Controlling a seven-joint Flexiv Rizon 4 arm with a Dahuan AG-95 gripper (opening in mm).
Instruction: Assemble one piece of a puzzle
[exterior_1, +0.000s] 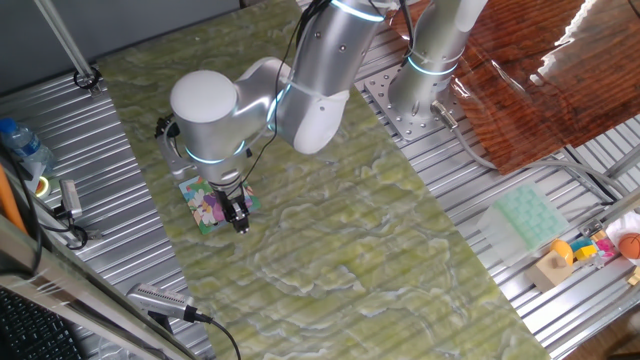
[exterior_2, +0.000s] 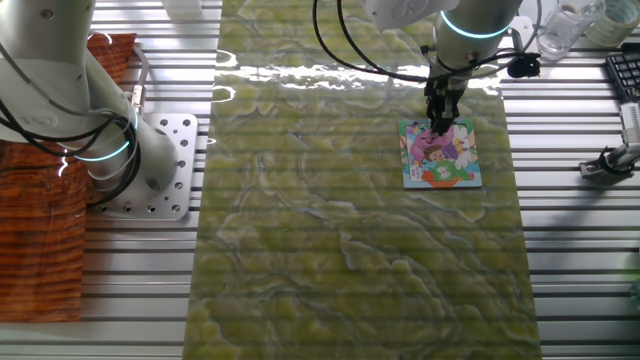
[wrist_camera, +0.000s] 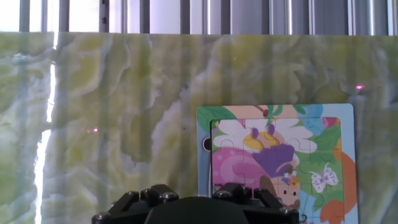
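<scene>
Spreading across most of each fixed view, the counter (exterior_2: 350, 250) wears a green marbled mat. On it lies the puzzle (exterior_2: 441, 153), a small square cartoon jigsaw with a blue edge, flat and apparently filled. Directly above its far edge hangs the tool (exterior_2: 440, 118); its fingers are apart, since the hand view shows a gap between them. The piece cannot be picked out anywhere; it may be between the fingers or already seated. Judging by its kind, it would be very light, thin, stiff card, easily skewed, best pinched across its opposite edges.
</scene>
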